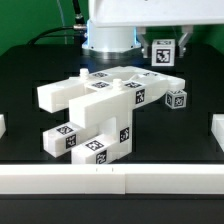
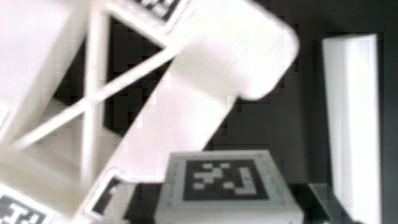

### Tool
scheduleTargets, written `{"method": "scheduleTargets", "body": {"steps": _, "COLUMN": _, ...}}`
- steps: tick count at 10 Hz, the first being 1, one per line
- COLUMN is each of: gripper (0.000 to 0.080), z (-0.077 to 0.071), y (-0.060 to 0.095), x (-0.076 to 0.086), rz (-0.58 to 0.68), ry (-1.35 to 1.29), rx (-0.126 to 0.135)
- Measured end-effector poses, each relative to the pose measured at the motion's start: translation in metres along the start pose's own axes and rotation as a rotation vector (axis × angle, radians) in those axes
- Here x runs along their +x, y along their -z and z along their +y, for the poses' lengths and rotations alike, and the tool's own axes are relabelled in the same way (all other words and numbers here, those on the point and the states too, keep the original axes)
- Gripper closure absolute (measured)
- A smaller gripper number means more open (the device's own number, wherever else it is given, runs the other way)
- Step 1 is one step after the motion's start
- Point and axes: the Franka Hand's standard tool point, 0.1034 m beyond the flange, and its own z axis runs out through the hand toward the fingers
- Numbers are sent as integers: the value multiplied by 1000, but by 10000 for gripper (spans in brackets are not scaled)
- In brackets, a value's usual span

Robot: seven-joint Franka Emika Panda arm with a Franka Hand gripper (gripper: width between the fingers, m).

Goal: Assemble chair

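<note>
The chair [image 1: 100, 105] is a cluster of glossy white blocks with black-and-white tags, standing in the middle of the black table. My gripper shows at the top right of the exterior view, by the robot base. In the wrist view my gripper [image 2: 231, 205] is shut on a white block [image 2: 222, 180] with a square tag on its face. A dark finger [image 2: 143, 200] presses each side of that block. Beyond it a thick rounded white bar [image 2: 214, 70] joins a frame with a diagonal strut [image 2: 80, 110].
A small loose tagged piece [image 1: 177, 98] lies to the exterior view's right of the chair. A tagged cube [image 1: 163, 52] is held up in my gripper by the robot base [image 1: 110, 30]. Low white rails run along the front [image 1: 110, 180] and right side [image 1: 214, 130].
</note>
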Motion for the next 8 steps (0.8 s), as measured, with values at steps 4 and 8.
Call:
{"method": "scheduleTargets", "body": {"steps": 4, "gripper": 528, "z": 21, "y": -1, "x": 8, "rz": 3, "ry": 90, "rx": -7}}
{"method": "scheduleTargets", "body": {"steps": 8, "gripper": 528, "z": 51, "y": 6, "x": 37, "rz": 28, "ry": 131, "rx": -12}}
